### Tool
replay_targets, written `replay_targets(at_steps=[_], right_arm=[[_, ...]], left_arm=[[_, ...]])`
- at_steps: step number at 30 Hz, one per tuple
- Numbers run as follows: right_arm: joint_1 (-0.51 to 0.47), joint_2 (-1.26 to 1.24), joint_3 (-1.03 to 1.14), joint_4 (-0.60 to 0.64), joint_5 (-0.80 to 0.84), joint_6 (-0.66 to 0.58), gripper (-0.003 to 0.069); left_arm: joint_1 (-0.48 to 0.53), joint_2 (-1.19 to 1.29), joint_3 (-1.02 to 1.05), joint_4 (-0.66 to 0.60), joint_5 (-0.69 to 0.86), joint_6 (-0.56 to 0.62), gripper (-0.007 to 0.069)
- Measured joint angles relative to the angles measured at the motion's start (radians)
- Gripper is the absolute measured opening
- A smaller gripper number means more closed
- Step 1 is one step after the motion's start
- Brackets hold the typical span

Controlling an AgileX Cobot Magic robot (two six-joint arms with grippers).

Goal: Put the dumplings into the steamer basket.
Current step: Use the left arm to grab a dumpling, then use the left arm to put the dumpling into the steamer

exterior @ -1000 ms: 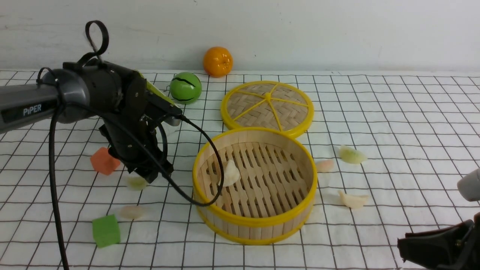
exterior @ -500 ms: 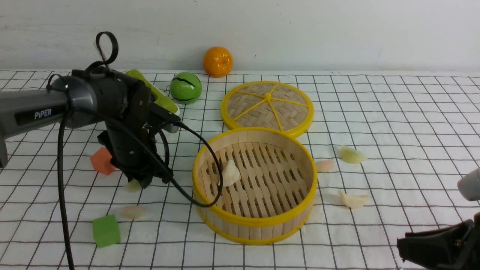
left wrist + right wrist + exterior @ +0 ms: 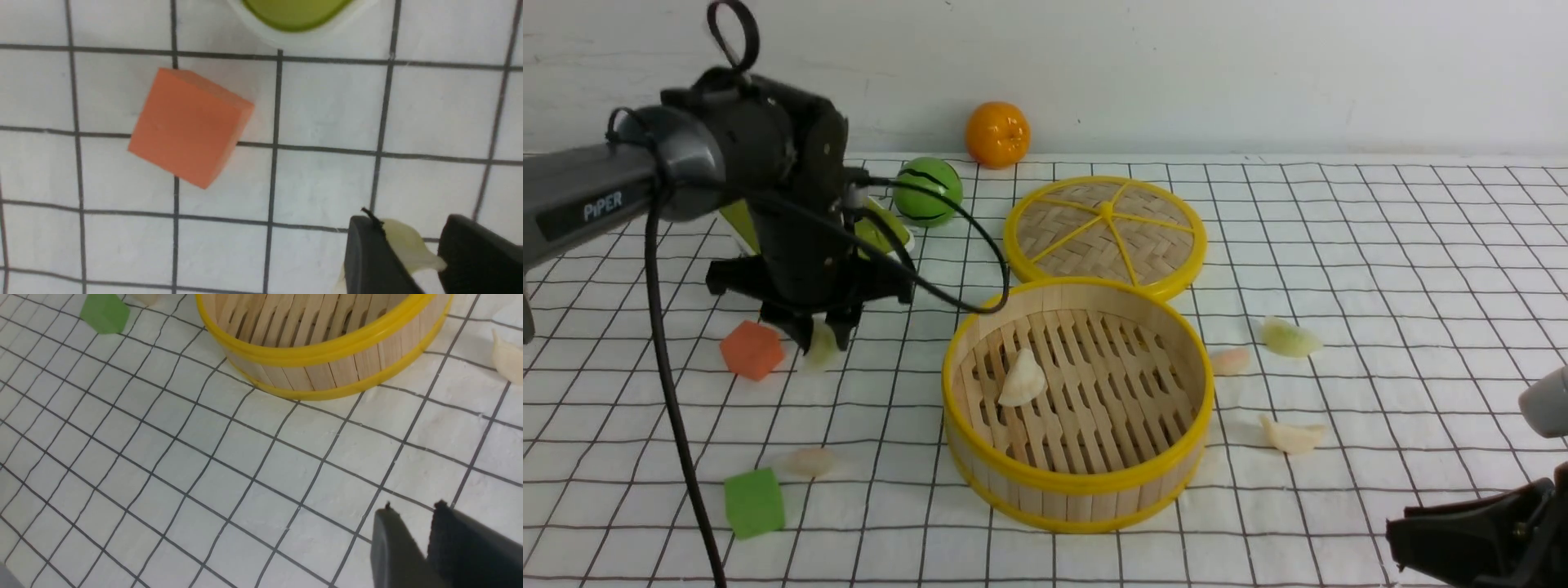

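Observation:
The steamer basket (image 3: 1078,482) (image 3: 327,347) stands mid-table with one white dumpling (image 3: 1021,377) on its slatted floor. My left gripper (image 3: 823,336) (image 3: 412,223) hangs left of the basket, above the cloth, shut on a light green dumpling (image 3: 821,349) (image 3: 402,245). Loose dumplings lie on the cloth: a pale one (image 3: 807,462) front left, and a pinkish one (image 3: 1230,360), a green one (image 3: 1289,337) and a white one (image 3: 1292,435) (image 3: 508,359) to the basket's right. My right gripper (image 3: 1401,535) (image 3: 413,507) sits low at the front right, narrowly open and empty.
The flat woven lid (image 3: 1104,237) lies behind the basket. An orange cube (image 3: 752,349) (image 3: 188,126) sits just left of the left gripper, a green cube (image 3: 754,501) (image 3: 105,312) at the front left. A green ball (image 3: 926,191) and an orange fruit (image 3: 997,134) are at the back. A green-and-white object (image 3: 294,16) lies behind the left gripper.
The left gripper closed on the light green dumpling and rose with it off the cloth, its wrist turning upright. The right arm has stayed put.

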Motion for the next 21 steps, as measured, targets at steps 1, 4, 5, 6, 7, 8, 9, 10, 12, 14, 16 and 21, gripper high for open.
replay_targets(at_steps=[1,4,5,6,7,8,9,10,12,14,16,21], right_arm=[[0.000,0.000,0.000,0.000,0.001,0.000,0.0146],[0.000,0.000,0.000,0.000,0.001,-0.003,0.0146],[0.000,0.000,0.000,0.000,0.001,-0.003,0.0146],[0.000,0.000,0.000,0.000,0.001,-0.003,0.0146],[0.000,0.000,0.000,0.000,0.001,-0.004,0.0146],[0.000,0.000,0.000,0.000,0.001,-0.004,0.0147],[0.000,0.000,0.000,0.000,0.001,-0.004,0.0148],[0.000,0.000,0.000,0.000,0.001,-0.004,0.0148],[0.000,0.000,0.000,0.000,0.001,-0.004,0.0150],[0.000,0.000,0.000,0.000,0.002,-0.004,0.0154],[0.000,0.000,0.000,0.000,0.002,-0.004,0.0156],[0.000,0.000,0.000,0.000,0.015,-0.004,0.0158]], left_arm=[[0.000,-0.008,-0.046,-0.040,0.039,0.004,0.0217],[-0.014,-0.023,-0.144,-0.173,0.111,0.068,0.0217],[-0.025,-0.026,-0.163,-0.203,0.120,0.090,0.0217],[-0.045,-0.027,-0.182,-0.231,0.125,0.105,0.0217],[-0.065,-0.027,-0.195,-0.261,0.126,0.114,0.0217],[-0.094,-0.026,-0.206,-0.284,0.126,0.121,0.0217],[-0.131,-0.018,-0.216,-0.299,0.124,0.121,0.0214],[-0.155,-0.012,-0.219,-0.310,0.120,0.118,0.0212],[-0.191,0.005,-0.224,-0.317,0.114,0.105,0.0210],[-0.240,0.043,-0.224,-0.323,0.092,0.077,0.0209],[-0.272,0.079,-0.224,-0.318,0.073,0.056,0.0208],[-0.300,0.142,-0.224,-0.298,0.018,0.012,0.0208]])
